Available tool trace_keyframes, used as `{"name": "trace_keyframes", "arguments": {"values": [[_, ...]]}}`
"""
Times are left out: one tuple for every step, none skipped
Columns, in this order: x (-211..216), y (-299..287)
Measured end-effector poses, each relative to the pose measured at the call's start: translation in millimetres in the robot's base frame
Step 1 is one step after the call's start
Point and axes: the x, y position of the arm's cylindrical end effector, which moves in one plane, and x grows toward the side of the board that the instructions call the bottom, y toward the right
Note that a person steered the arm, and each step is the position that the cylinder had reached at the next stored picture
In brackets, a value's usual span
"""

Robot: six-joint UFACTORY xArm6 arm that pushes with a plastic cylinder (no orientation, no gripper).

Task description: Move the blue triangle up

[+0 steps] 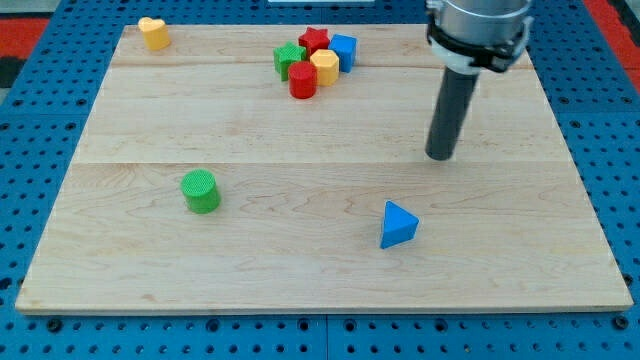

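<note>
The blue triangle [398, 224] lies on the wooden board [300, 260] toward the view's bottom, right of centre. My tip [439, 157] is on the board above the triangle and a little to its right, well apart from it. The dark rod rises from the tip to the arm at the view's top right.
A green cylinder [201, 191] stands at the left. A cluster near the top centre holds a green star [289, 58], a red star [315, 40], a blue block [343, 50], a yellow block [324, 67] and a red cylinder [303, 81]. A yellow heart [153, 33] sits at the top left corner.
</note>
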Motion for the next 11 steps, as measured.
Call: {"name": "trace_keyframes", "arguments": {"values": [[27.6,4.3],[56.7,5.7],[82.2,4.8],[103.6,-15.3],[122.1,-44.7],[117.3,-71.2],[99.4,-71.2],[81.1,-74.0],[64.2,-77.4],[48.7,-75.7],[47.3,-68.4]]}}
